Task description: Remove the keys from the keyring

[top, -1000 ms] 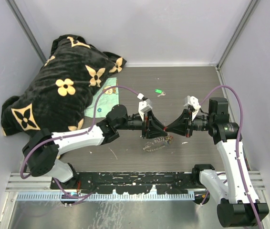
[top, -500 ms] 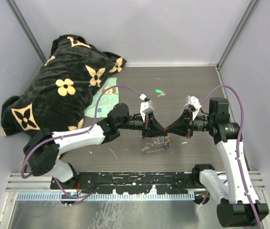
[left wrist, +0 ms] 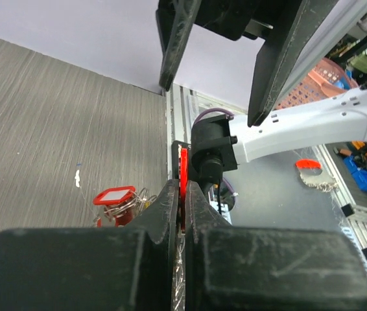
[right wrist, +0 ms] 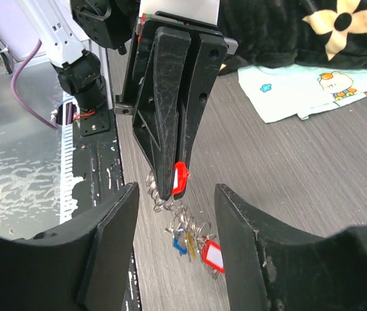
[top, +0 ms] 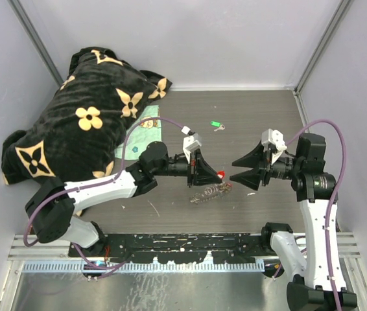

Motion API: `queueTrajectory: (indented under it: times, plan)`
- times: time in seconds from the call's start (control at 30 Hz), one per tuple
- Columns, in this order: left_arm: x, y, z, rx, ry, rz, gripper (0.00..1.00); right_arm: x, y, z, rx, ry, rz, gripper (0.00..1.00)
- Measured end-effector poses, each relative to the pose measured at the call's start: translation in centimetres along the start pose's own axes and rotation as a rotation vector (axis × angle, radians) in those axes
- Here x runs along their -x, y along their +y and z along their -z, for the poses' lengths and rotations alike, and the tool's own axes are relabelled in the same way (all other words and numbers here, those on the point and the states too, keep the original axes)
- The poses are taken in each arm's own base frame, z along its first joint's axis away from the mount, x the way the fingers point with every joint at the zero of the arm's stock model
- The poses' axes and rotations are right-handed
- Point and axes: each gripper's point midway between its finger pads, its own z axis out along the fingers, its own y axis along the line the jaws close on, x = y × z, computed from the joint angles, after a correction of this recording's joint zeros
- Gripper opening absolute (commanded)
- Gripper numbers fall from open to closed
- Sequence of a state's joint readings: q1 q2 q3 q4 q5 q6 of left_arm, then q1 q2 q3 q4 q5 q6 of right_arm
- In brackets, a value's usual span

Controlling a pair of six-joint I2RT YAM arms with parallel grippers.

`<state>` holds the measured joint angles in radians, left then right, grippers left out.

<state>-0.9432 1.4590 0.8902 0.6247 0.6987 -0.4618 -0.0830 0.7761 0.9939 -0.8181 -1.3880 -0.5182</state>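
My left gripper (top: 218, 173) is shut on a red key tag (right wrist: 180, 176), which shows edge-on between its jaws (left wrist: 183, 167). Silver loops of the keyring (right wrist: 160, 194) hang from that tag above the table. The rest of the bunch (top: 209, 192) hangs there, with blue, yellow and red-tagged keys (right wrist: 196, 241). A second red tag (left wrist: 113, 196) rests among the rings. My right gripper (top: 233, 170) faces the left one from the right, open and holding nothing, a small gap away. Through its fingers (right wrist: 115, 240) I see the bunch below.
A green-tagged key (top: 216, 124) lies alone farther back on the dark table (top: 261, 116). A black flower-patterned blanket (top: 86, 116) fills the back left, over a pale printed cloth (top: 141, 133). A white scrap (top: 251, 194) sits under the right gripper. Walls close both sides.
The right gripper opened, let go and drew back to the right. The left gripper shut on the red tag and shifted slightly left, keeping it lifted.
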Motion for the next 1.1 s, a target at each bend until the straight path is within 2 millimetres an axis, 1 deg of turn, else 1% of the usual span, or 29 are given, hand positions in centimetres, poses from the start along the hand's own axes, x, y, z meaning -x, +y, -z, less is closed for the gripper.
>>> queueTrajectory:
  times: [0.07,0.1,0.17,0.27,0.33,0.37,0.5,0.57,0.7,0.97,1.1]
  plan:
    - [0.2,-0.1,0.5,0.018,-0.021,0.012,0.0,0.1,0.1,0.1,-0.003,-0.003,0.008,0.55]
    - [0.3,-0.1,0.7,0.03,-0.033,0.014,0.0,0.1,0.3,0.1,-0.003,-0.004,0.013,0.53]
    - [0.6,-0.1,1.4,0.064,-0.059,0.021,0.0,0.1,0.5,0.2,-0.002,-0.005,0.024,0.43]
    - [1.6,0.0,2.0,0.112,-0.105,0.02,0.0,-0.1,0.7,0.2,0.0,-0.005,0.049,0.22]
    - [2.7,0.0,2.4,0.139,-0.142,0.012,0.0,-0.6,0.7,0.2,0.002,-0.004,0.051,0.13]
    - [3.3,-0.1,2.6,0.152,-0.161,0.006,0.0,-1.0,0.7,0.1,0.003,-0.003,0.047,0.11]
    - [5.1,-0.1,3.2,0.198,-0.228,-0.002,0.0,-2.6,0.5,-0.1,0.014,0.007,0.013,0.06]
    - [5.5,0.0,3.2,0.217,-0.245,0.002,0.0,-3.1,0.5,-0.3,0.023,0.013,0.004,0.06]
    - [5.7,0.3,3.1,0.247,-0.264,0.008,0.0,-3.1,0.4,-0.6,0.042,0.017,0.019,0.05]
    - [7.1,-0.6,1.5,0.247,-0.299,0.002,0.0,-3.4,0.1,-1.2,0.056,0.027,0.041,0.03]
    - [6.9,-0.5,0.7,0.258,-0.299,0.01,0.0,-3.4,-0.3,-1.4,0.052,0.032,0.04,0.02]
